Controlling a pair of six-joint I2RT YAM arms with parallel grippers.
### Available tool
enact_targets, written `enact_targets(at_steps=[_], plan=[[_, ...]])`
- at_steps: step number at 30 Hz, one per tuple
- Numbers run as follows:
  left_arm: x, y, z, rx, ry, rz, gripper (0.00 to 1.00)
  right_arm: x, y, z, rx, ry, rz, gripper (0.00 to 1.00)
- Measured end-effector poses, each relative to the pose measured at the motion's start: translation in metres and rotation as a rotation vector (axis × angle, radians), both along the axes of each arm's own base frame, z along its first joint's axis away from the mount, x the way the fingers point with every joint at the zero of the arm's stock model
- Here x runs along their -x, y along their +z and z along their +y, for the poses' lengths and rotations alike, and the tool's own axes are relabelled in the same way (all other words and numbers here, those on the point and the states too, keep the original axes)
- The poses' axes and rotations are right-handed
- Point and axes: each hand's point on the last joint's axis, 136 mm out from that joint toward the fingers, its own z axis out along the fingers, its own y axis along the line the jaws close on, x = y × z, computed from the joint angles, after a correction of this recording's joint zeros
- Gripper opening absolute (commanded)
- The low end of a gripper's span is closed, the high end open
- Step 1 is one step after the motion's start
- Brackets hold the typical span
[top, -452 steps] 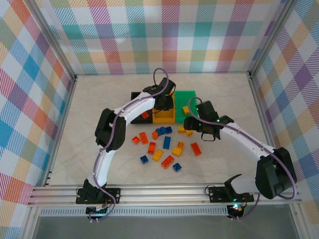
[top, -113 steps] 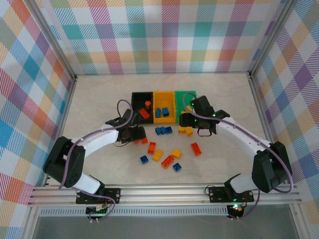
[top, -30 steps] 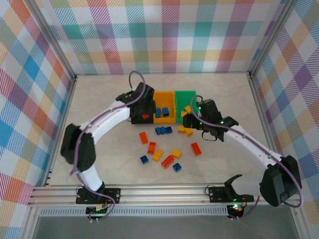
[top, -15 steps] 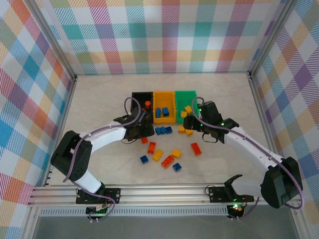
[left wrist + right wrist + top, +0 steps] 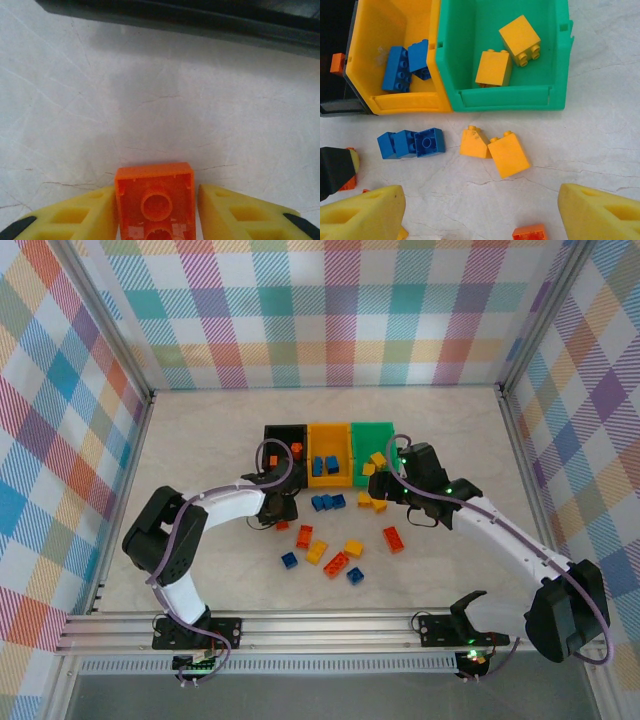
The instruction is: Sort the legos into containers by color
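Low in the left wrist view, a hollow orange plastic brick (image 5: 155, 197) is lying on the veined desk (image 5: 150, 100), flanked by the left pincer (image 5: 156, 215) and its spongy yellow fingers (image 5: 75, 215); whether it is clenching, I cannot tell.

Black bin (image 5: 274, 440), yellow-orange bin (image 5: 380, 25), green bin (image 5: 465, 30). Orange brick (image 5: 154, 200), blue bricks (image 5: 410, 143), yellow bricks (image 5: 507, 155). Counter (image 5: 200, 440) pale grey, veined; walls (image 5: 330, 310) pastel multicolour plaid.

The orange brick (image 5: 154, 200), lower centre, is glossy moulded plastic (whitish scuffs low down). The table (image 5: 75, 100) looks matt, veined and finely scratched. The green bin (image 5: 507, 97), upper centre, is smooth, slightly shiny plastic.
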Motion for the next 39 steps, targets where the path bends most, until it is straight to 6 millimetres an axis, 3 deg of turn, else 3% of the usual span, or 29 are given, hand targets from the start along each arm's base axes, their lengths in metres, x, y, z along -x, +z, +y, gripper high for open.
enact_targets(at_steps=[4, 10, 15, 20, 24, 28, 34, 36, 39], plan=[[0.000, 0.000, 0.002, -0.015, -0.014, 0.002, 0.33, 0.000, -0.001, 0.000, 0.000, 0.000, 0.001, 0.80], [0.003, 0.009, 0.000, 0.004, -0.027, -0.005, 0.32, 0.000, -0.001, 0.000, 0.001, 0.000, 0.002, 0.80], [-0.004, 0.059, -0.004, 0.057, -0.033, -0.099, 0.32, 0.001, -0.003, -0.001, 0.002, 0.000, 0.004, 0.80], [-0.054, 0.132, -0.013, 0.100, -0.014, -0.272, 0.32, 0.002, -0.007, -0.001, 0.005, 0.000, 0.009, 0.80], [-0.105, 0.158, -0.012, 0.085, 0.032, -0.352, 0.31, 0.003, -0.010, -0.002, 0.009, 0.000, 0.016, 0.80], [-0.145, 0.143, -0.012, -0.002, 0.053, -0.341, 0.31, 0.004, -0.012, -0.002, 0.012, 0.000, 0.021, 0.81], [-0.165, 0.101, -0.005, -0.116, 0.063, -0.253, 0.32, 0.005, -0.010, -0.003, 0.009, 0.000, 0.017, 0.81], [-0.166, 0.093, -0.004, -0.135, 0.063, -0.230, 0.38, 0.005, -0.009, -0.003, 0.008, -0.001, 0.015, 0.81], [-0.167, 0.089, -0.005, -0.141, 0.066, -0.215, 0.59, 0.006, -0.009, -0.003, 0.009, -0.001, 0.016, 0.81]])
